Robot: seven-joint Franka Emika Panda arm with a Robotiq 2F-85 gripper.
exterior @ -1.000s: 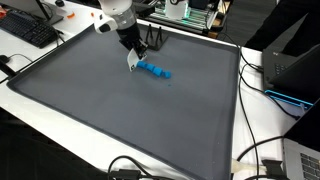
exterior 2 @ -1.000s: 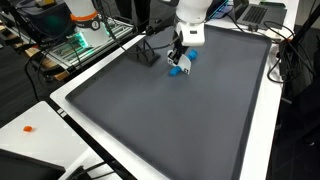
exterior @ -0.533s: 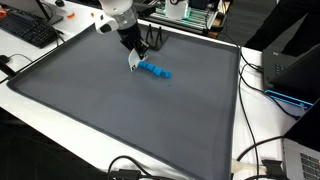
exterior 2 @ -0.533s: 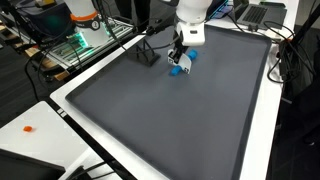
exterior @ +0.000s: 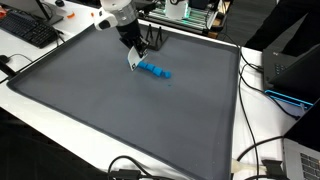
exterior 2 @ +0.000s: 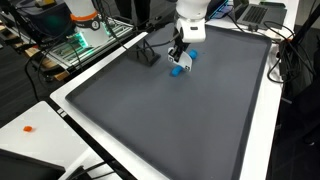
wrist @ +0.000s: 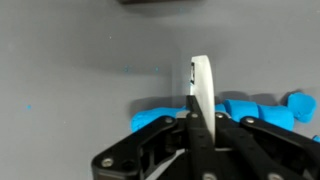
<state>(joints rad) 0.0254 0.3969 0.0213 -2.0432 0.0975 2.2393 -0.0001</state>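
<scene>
A lumpy blue object (exterior: pixel 155 70) lies on the dark grey mat (exterior: pixel 110 110) toward its far side. It also shows in the other exterior view (exterior 2: pixel 180 69) and in the wrist view (wrist: pixel 255 108). My gripper (exterior: pixel 133 56) hangs over it, low above the mat, in both exterior views (exterior 2: pixel 178 54). In the wrist view the fingers (wrist: pixel 197 118) are shut on a thin white flat piece (wrist: pixel 200 85). The piece points down over the blue object. Whether it touches the blue object I cannot tell.
A black keyboard (exterior: pixel 30 30) lies beyond the mat's corner. Cables (exterior: pixel 262 150) and a dark device (exterior: pixel 290 70) sit along one side. A small black stand (exterior 2: pixel 147 52) rests on the mat near the gripper. A small orange item (exterior 2: pixel 28 128) lies on the white table.
</scene>
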